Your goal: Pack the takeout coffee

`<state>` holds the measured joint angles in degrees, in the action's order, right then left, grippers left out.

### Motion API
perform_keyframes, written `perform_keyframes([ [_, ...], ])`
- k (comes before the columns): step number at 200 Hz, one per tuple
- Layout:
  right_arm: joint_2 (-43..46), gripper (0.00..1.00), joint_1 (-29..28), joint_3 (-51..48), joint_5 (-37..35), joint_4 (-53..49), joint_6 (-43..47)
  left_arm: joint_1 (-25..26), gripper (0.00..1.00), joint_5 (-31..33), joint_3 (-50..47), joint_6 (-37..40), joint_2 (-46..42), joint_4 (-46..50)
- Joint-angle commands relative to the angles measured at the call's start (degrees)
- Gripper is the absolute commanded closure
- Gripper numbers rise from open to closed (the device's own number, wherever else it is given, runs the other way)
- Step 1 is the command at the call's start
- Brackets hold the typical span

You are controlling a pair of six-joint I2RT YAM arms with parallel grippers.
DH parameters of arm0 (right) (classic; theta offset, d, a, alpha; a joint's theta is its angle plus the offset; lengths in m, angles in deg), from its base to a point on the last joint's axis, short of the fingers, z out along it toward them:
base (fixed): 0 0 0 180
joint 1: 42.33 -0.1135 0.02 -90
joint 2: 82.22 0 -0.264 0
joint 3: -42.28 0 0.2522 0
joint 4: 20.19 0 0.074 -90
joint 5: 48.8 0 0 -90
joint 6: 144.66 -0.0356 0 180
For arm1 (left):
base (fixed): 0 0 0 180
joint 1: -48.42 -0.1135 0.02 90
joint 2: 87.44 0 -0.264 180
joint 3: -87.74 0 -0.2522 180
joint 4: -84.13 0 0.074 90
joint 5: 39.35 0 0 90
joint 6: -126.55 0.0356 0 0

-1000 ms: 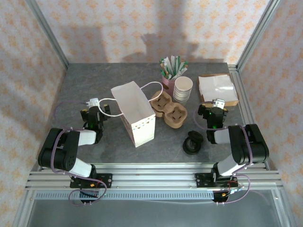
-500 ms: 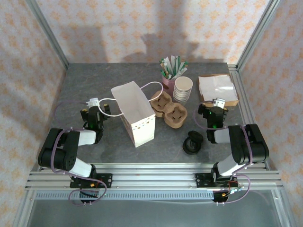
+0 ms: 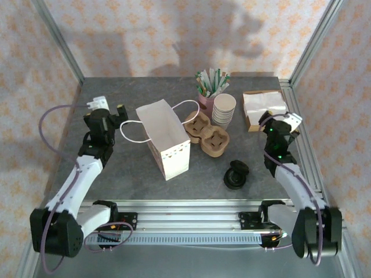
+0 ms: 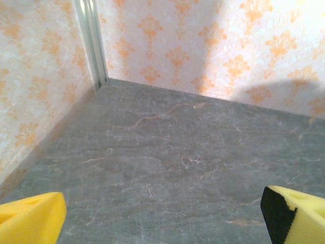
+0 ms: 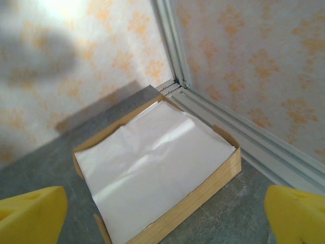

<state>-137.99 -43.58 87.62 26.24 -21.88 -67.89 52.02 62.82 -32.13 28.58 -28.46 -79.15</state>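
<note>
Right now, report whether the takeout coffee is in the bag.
Out. The takeout coffee sits on the table, apart from the paper bag.

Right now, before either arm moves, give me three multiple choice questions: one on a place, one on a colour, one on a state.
1. Relative to the pulp cup carrier, the takeout coffee sits: A nearer the arms; B farther away; C in a well.
2. The paper bag is: A brown; B green; C white.
3. The left end effector and right end effector are: A both shut; B both open, empty; C one gripping a cup.
1 A: the top view shows it on the bases' side. 2 C: its sides are white. 3 B: yellow fingers stand wide apart, gripping nothing.
</note>
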Motion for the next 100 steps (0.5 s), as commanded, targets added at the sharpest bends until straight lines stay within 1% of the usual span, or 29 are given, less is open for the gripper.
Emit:
perform_keyframes([
  [1,5.92,0.00,0.85,1.95,4.68,-17.96,-9.95,-0.50,0.00,1.99,7.40,-8.21,-1.54,23.90],
  [16,9.92,0.01,0.84,4.47,9.84,-23.80,-10.27,-0.43,0.00,-0.23,10.53,-9.38,-2.55,28.94],
  [30,12.33,0.00,0.88,7.94,14.74,-28.91,-8.52,-0.52,0.00,-2.90,10.96,-10.99,-4.64,30.23],
  [45,12.68,0.00,0.87,12.75,19.84,-34.26,-8.59,-0.45,0.00,-3.55,10.13,-14.08,-8.06,31.52],
  [56,11.73,0.05,0.86,16.53,23.75,-37.84,-9.63,-0.46,0.00,-3.97,9.67,-16.56,-10.65,32.77],
  [70,9.42,0.14,0.89,20.96,28.20,-41.49,-11.85,-0.46,0.00,-7.34,7.61,-16.34,-14.51,31.82],
  [88,4.66,0.35,0.72,26.68,32.35,-45.55,-14.52,-0.48,0.00,-8.60,5.74,-15.52,-19.05,32.34],
  [92,3.43,0.37,0.56,27.99,33.31,-46.35,-14.86,-0.44,0.00,-8.79,5.51,-15.18,-19.93,32.49],
  [100,0.85,0.45,-0.06,30.53,34.53,-47.81,-15.52,-0.47,0.00,-9.32,5.05,-14.59,-21.53,32.85],
])
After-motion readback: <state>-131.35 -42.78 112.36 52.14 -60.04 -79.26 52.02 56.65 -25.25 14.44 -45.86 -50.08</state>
